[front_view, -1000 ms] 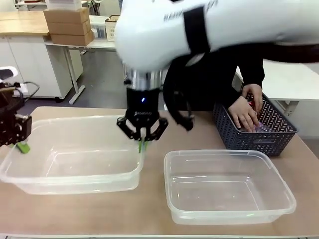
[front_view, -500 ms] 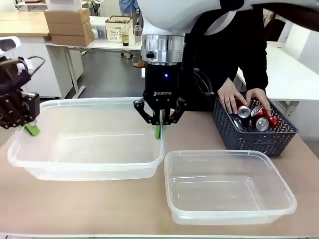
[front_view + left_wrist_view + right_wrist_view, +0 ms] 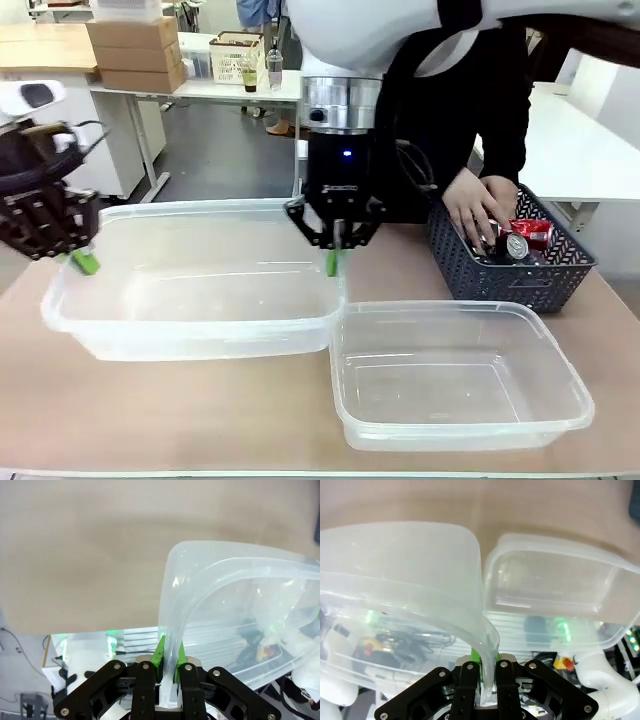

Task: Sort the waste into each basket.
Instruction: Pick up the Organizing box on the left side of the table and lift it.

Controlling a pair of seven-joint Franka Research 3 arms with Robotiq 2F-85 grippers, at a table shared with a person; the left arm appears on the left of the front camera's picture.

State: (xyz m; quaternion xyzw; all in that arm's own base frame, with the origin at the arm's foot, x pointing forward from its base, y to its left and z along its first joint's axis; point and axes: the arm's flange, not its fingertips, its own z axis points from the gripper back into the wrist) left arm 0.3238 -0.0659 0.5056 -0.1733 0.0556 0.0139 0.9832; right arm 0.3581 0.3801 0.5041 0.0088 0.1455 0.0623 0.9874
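Left gripper [image 3: 82,262] is clamped on the left rim of the left tub [image 3: 190,330], and the right gripper [image 3: 333,262] is pinched on that tub's right rim; both wrist views show the green pads squeezing the clear wall. The left tub is held in the air beside the right tub [image 3: 460,425], which lies empty on the table [image 3: 200,420] just to its right and nearer the robot. Behind the right tub, red cans [image 3: 520,240] lie in the grey basket [image 3: 510,275], where a person's hand [image 3: 470,212] reaches in.
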